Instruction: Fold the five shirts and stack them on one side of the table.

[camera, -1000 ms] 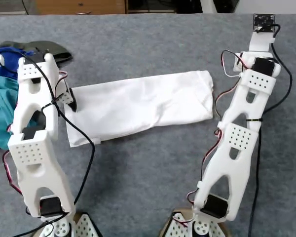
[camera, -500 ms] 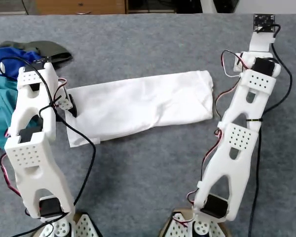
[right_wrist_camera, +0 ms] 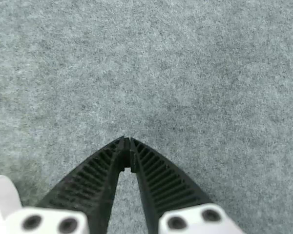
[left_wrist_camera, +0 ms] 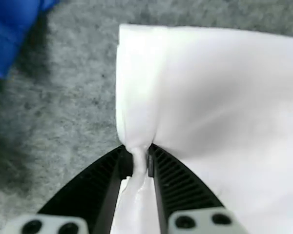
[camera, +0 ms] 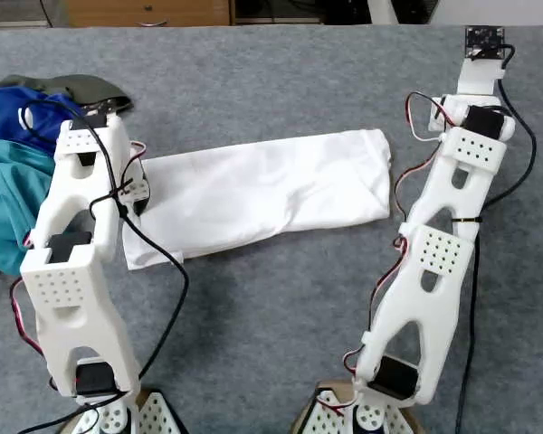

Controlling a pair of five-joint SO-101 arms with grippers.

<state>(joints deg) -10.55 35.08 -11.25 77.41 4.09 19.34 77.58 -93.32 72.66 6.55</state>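
Progress: early. White shirt (camera: 262, 194) lies mid-worktop (camera: 253, 344) as a long band; by my estimate it needs at least one more fold. Left claw (left_wrist_camera: 139, 162) pinches its end nearest the heap. Right claw (right_wrist_camera: 127, 146) is closed on nothing, over bare worktop at the far right. Blue shirt (camera: 18, 113), teal shirt (camera: 4, 208) and dark shirt (camera: 95, 90) are heaped unfolded on the left; no stack begun.

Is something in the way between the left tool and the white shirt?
No, nothing is in the way. The left tool is shut right on the edge of the white shirt, pinching a fold of it.
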